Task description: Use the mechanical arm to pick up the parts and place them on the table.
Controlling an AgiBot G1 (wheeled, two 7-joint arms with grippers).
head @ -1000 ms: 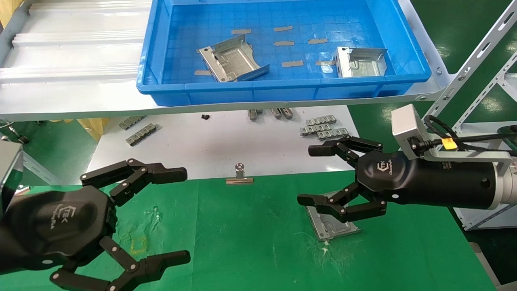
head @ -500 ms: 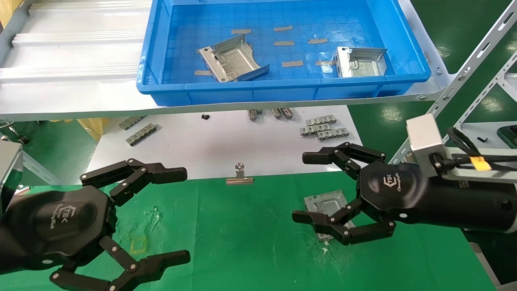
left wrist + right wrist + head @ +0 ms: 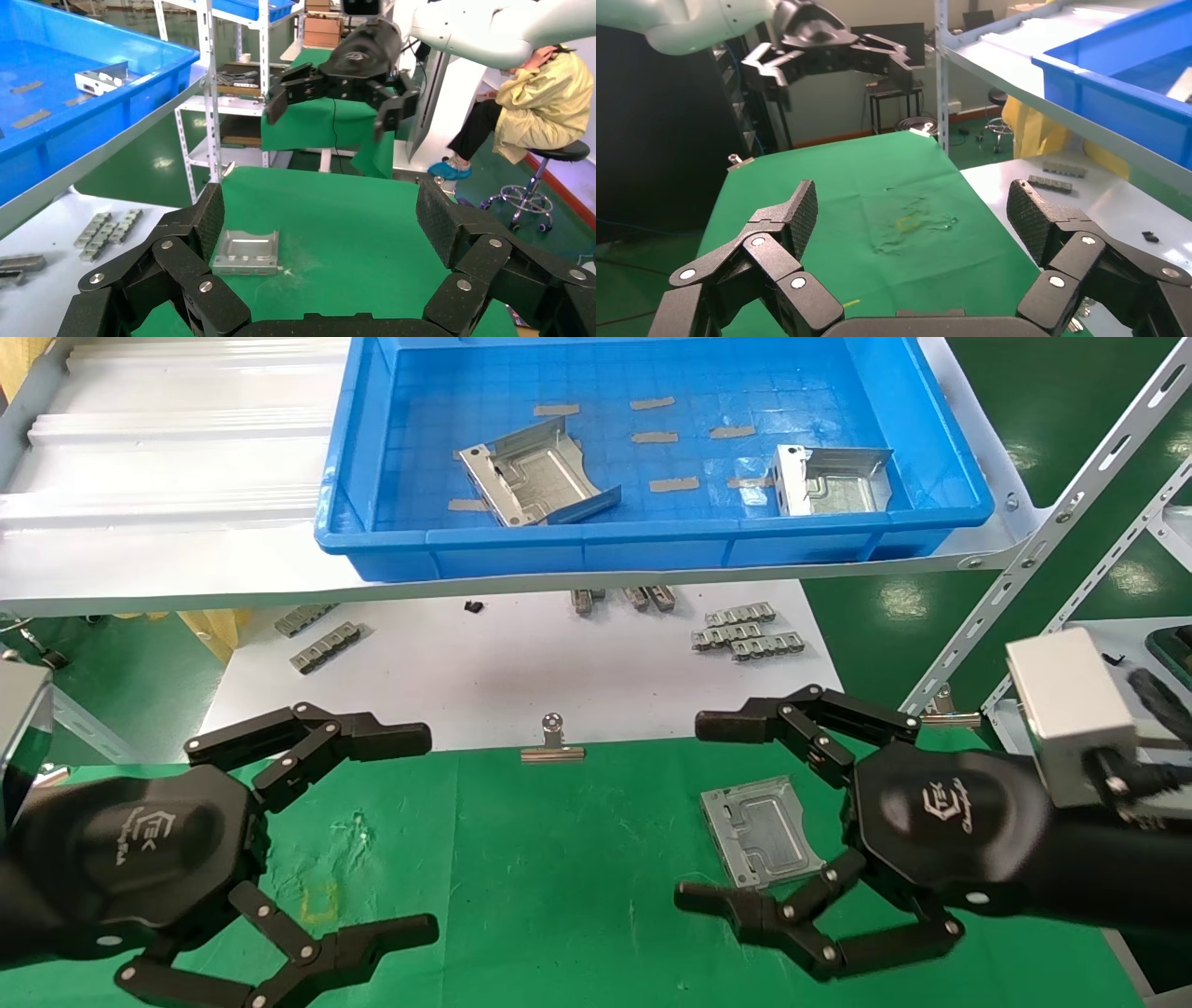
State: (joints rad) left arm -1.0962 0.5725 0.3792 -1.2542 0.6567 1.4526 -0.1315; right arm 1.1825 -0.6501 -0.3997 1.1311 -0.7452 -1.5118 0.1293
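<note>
Hovering with fingers spread wide and empty, your black hexagonal right gripper (image 3: 694,814) hangs just beside the shiny silver stamped plate (image 3: 761,829) lying flat on the green cloth table (image 3: 577,859), while your left gripper (image 3: 424,833), equally wide, waits over the cloth's left side.

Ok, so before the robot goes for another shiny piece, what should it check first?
1. Right gripper open and holding nothing: ok.
2. Placed part lying flat on the green table, clear of the fingers: ok.
3. Parts left in the blue tray, one on the left, one on the right: ok.
4. Left gripper open, parked high over the table's left, out of the way: ok.
5. Tray parts easy to grab, both tilted: cannot tell.
</note>
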